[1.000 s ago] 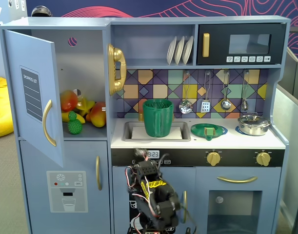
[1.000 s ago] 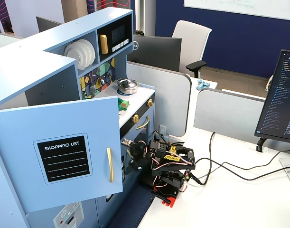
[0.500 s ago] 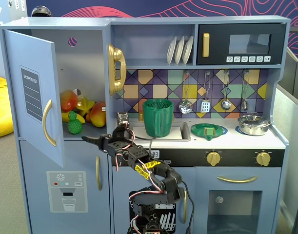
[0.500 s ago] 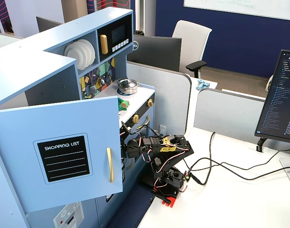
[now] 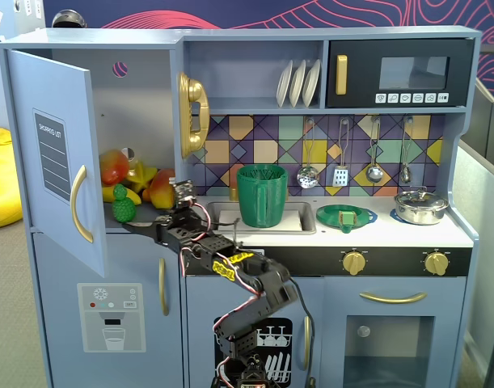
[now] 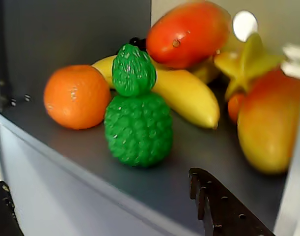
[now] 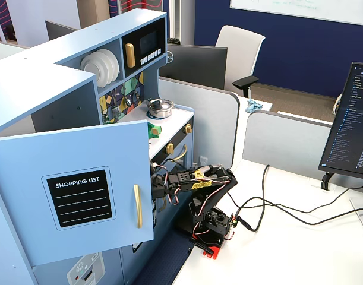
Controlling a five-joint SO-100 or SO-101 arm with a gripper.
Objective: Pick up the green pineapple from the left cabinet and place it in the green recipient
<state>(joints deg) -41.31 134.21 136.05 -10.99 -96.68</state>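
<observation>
The green pineapple (image 6: 137,118) stands upright near the front edge of the shelf in the left cabinet (image 5: 141,105), whose door (image 5: 57,162) hangs open. In a fixed view the pineapple (image 5: 123,204) is small, at the shelf's front. My gripper (image 5: 141,229) reaches toward the shelf edge, just below and right of it. In the wrist view the gripper (image 6: 96,179) is open, its dark fingers (image 6: 218,204) wide apart and short of the fruit, nothing between them. The green recipient (image 5: 261,196) stands in the sink. In another fixed view the door (image 7: 74,190) hides the gripper.
Around the pineapple lie an orange (image 6: 77,97), a banana (image 6: 184,98), a red-orange mango (image 6: 189,32), a star fruit (image 6: 245,61) and another mango (image 6: 267,123). A flat green plate (image 5: 346,215) and a pot (image 5: 420,206) sit on the counter. The door edge stands left of the arm.
The arm has risen from its folded low pose in front of the dishwasher and stretched left, bringing the gripper up to the cabinet shelf edge beside the pineapple.
</observation>
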